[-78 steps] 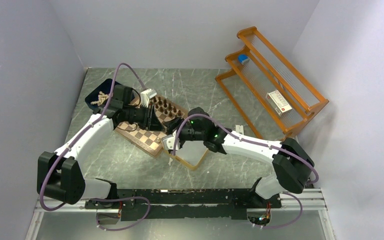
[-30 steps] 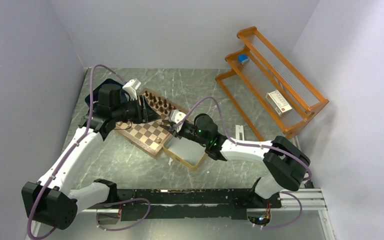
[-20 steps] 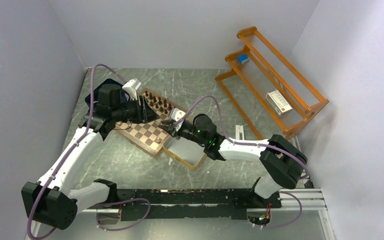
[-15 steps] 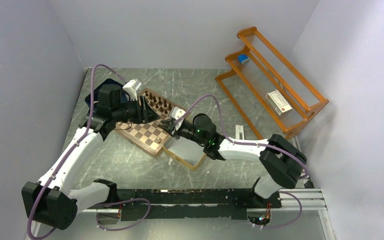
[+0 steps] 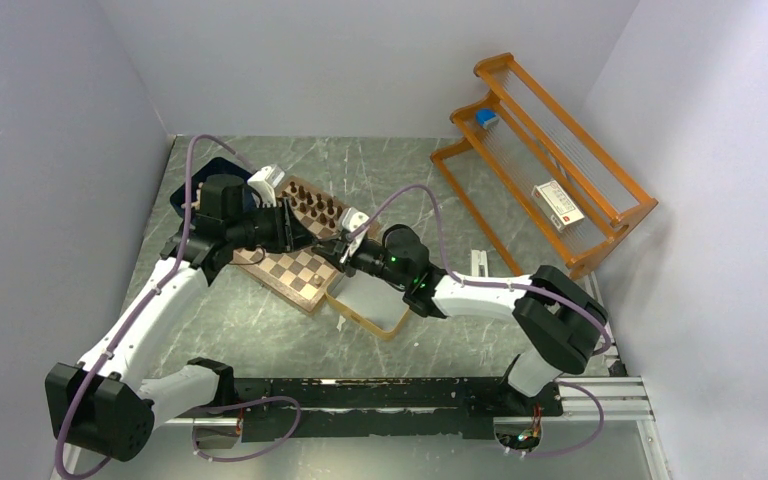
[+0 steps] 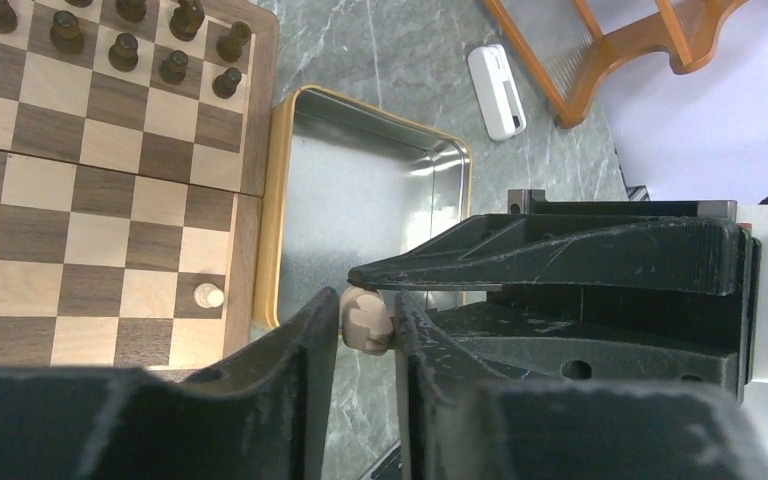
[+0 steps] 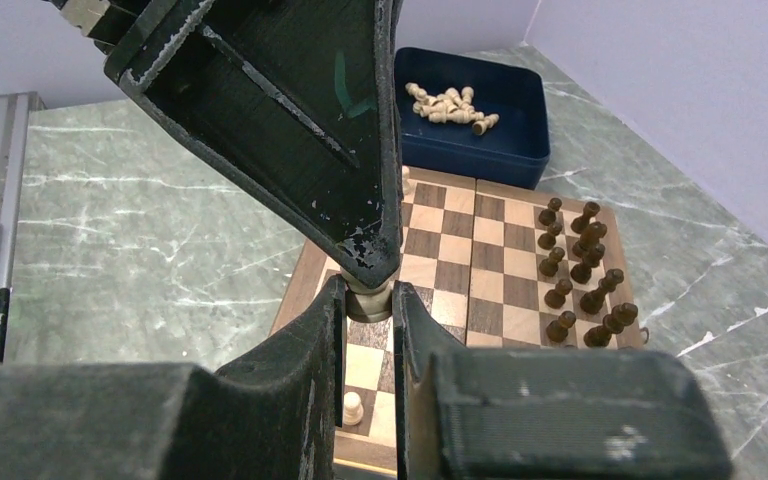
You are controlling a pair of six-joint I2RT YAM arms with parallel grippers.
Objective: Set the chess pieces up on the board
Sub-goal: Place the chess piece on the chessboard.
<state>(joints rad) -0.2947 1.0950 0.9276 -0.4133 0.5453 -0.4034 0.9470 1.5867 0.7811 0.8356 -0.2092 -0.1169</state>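
Observation:
The board (image 5: pixel 290 272) lies left of centre, with dark pieces (image 5: pixel 318 209) in rows on its far side. They also show in the left wrist view (image 6: pixel 125 50) and the right wrist view (image 7: pixel 580 270). One pale pawn (image 6: pixel 208 296) stands near the board's edge by the tin. My left gripper (image 6: pixel 365 325) and right gripper (image 7: pixel 368 300) meet tip to tip above the board's right edge (image 5: pixel 326 243). One pale tan piece (image 6: pixel 364 320) sits between both pairs of fingers. It also shows in the right wrist view (image 7: pixel 367 301).
A navy tray (image 7: pixel 470 135) with several pale pieces stands beyond the board's left end. A silver gold-rimmed tin (image 6: pixel 375 200) lies right of the board. A small white device (image 6: pixel 497 90) and an orange wire rack (image 5: pixel 545 150) are at the right.
The right gripper has risen slightly beside the left gripper. The left gripper has risen slightly. The two now meet on the pale piece.

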